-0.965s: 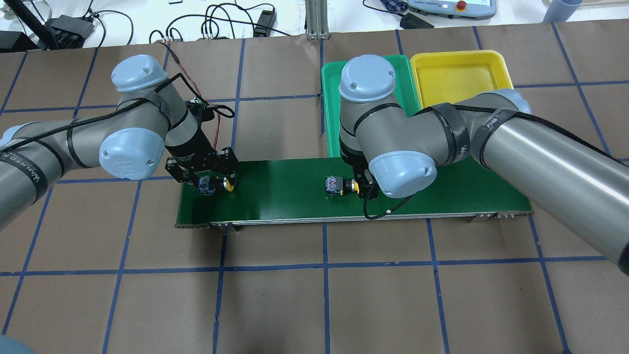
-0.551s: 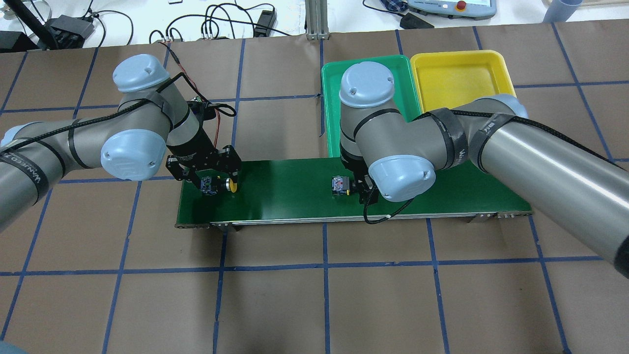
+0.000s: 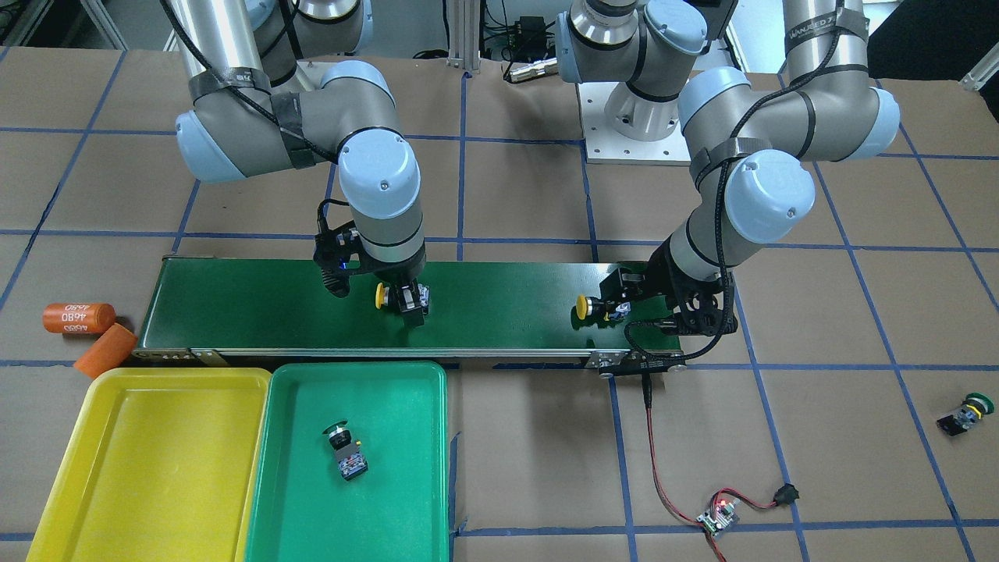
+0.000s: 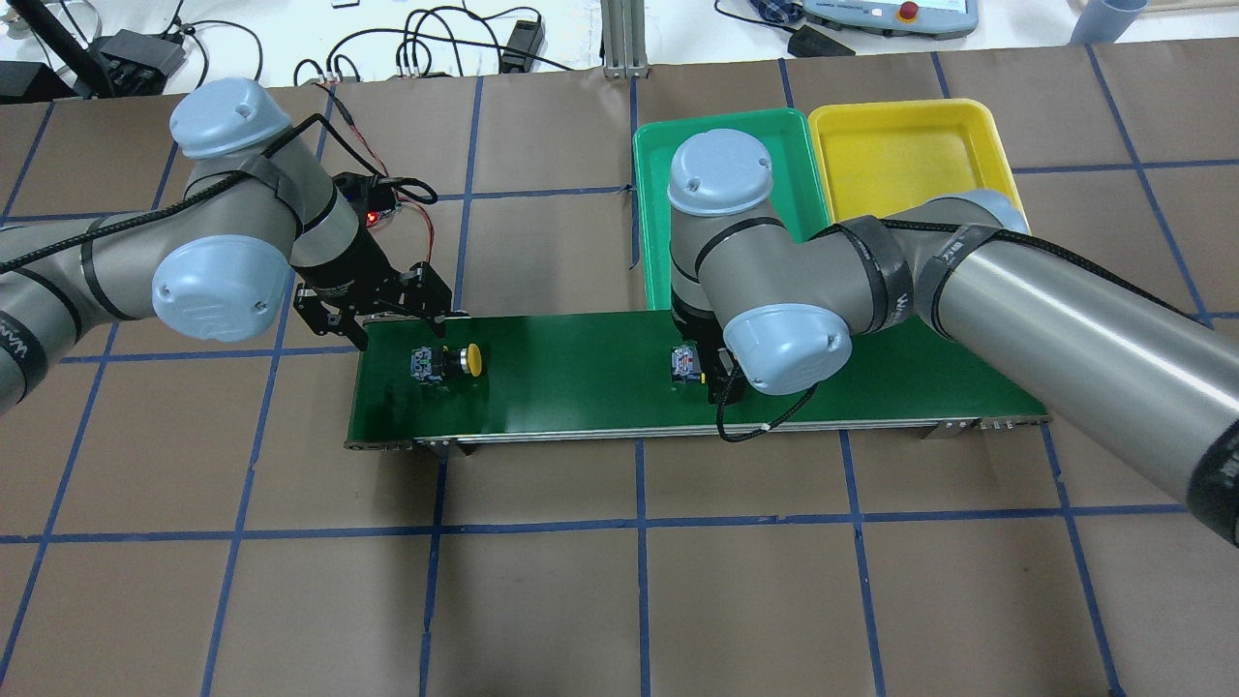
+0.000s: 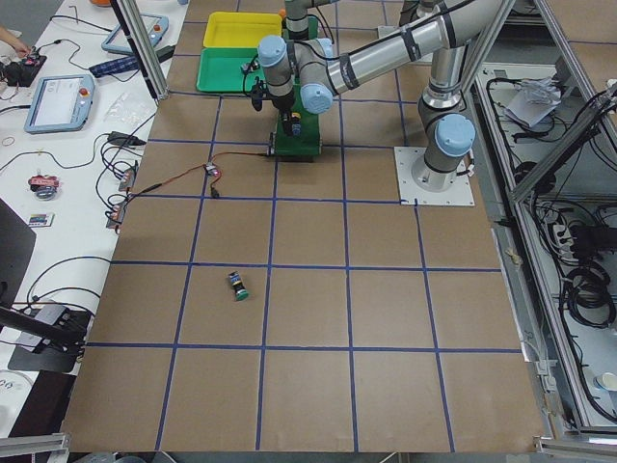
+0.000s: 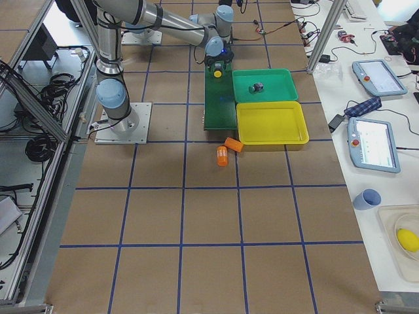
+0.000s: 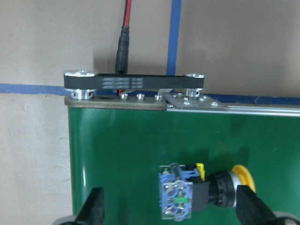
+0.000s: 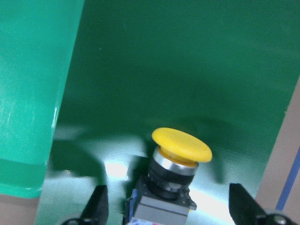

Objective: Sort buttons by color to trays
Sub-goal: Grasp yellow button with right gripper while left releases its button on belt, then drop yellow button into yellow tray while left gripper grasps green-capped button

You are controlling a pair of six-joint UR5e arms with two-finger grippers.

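One yellow button [image 4: 445,361] lies on its side on the dark-green belt [image 3: 499,312]. My left gripper [image 4: 399,324] hangs open just behind and above it, its fingers [image 7: 96,208] wide of it. A second yellow button [image 8: 180,154] lies on its side on the belt between the spread fingers [image 8: 98,206] of my open right gripper [image 3: 406,300], which do not touch it. A green button [image 3: 347,453] lies in the green tray [image 3: 296,507]. The yellow tray [image 3: 117,468] holds nothing. Another green button [image 3: 964,414] lies on the table, far out on my left.
Two orange cylinders [image 3: 74,318] lie off the belt's end beside the yellow tray. A small circuit board [image 3: 722,519] with a red-black cable [image 3: 655,468] lies on the table beyond the belt's other end. Tablets and cables line the far bench.
My left gripper has let go of its yellow button and pulled back and up off the belt. Both yellow buttons have shifted along the belt toward the trays; the second now sits between my right fingers.
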